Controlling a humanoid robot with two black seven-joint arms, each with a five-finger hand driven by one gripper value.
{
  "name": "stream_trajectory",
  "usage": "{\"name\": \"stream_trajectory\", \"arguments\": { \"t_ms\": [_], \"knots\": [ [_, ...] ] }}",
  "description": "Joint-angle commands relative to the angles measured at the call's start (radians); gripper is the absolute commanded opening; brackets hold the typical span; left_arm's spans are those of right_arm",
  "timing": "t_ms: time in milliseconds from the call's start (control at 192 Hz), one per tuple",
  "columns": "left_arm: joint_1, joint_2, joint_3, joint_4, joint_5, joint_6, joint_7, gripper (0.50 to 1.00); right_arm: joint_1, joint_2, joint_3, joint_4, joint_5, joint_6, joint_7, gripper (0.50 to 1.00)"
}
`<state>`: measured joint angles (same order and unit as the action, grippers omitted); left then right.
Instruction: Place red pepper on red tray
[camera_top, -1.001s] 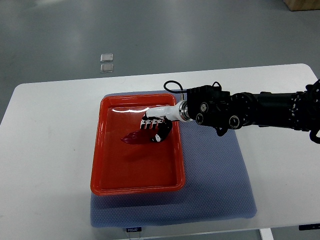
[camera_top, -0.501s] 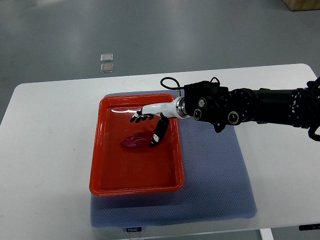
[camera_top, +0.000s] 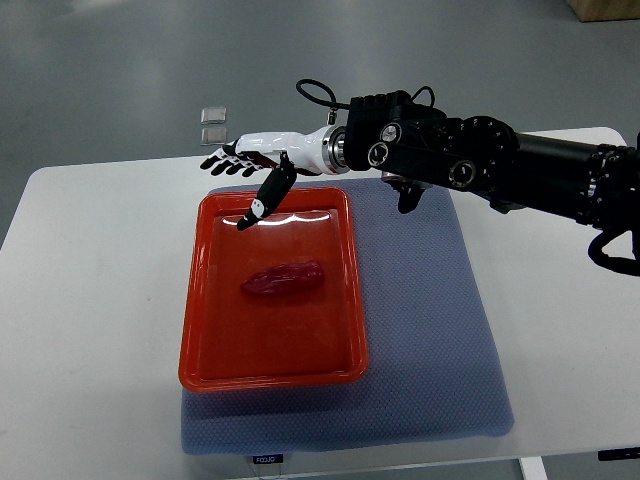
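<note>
Inside red tray (camera_top: 205, 330): red pepper (camera_top: 283, 280); right hand (camera_top: 258, 160) fingers spread.

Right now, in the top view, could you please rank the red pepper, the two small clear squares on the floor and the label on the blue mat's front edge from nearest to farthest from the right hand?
From the open right hand:
1. Clear squares, just beyond it, on the floor.
2. Red pepper, nearer the robot, lying in the red tray.
3. Label, at the blue mat's near edge.
</note>
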<state>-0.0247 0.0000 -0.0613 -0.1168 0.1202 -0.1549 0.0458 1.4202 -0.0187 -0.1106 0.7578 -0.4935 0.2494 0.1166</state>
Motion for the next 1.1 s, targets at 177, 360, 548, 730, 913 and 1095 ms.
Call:
{"name": "stream_trajectory", "arguments": {
  "t_ms": [177,360,548,730,913,1095],
  "knots": [
    [0.000,0.000,0.000,-0.001,0.001,0.000,0.000,1.000,-0.231,-0.121,0.361,-0.052,0.115,-0.010,0.005,0.911],
    [0.000,0.000,0.000,0.000,-0.001,0.000,0.000,1.000,-0.443,-0.115,0.696,-0.075,0.176,-0.009,0.034,0.911],
    [0.000,0.000,0.000,-0.001,-0.001,0.000,0.000,1.000,-0.635,-0.057,0.996,-0.089,0.233,-0.004,0.071,0.911],
    [0.000,0.000,0.000,0.000,-0.001,0.000,0.000,1.000,-0.761,-0.052,1.118,-0.103,0.263,0.025,0.104,0.911],
    [0.000,0.000,0.000,0.000,-0.001,0.000,0.000,1.000,-0.779,-0.052,1.125,-0.224,0.418,0.108,0.123,0.913],
    [0.000,0.000,0.000,-0.001,-0.001,0.000,0.000,1.000,-0.782,-0.055,1.121,-0.253,0.483,0.177,0.123,0.913]
  ]
}}
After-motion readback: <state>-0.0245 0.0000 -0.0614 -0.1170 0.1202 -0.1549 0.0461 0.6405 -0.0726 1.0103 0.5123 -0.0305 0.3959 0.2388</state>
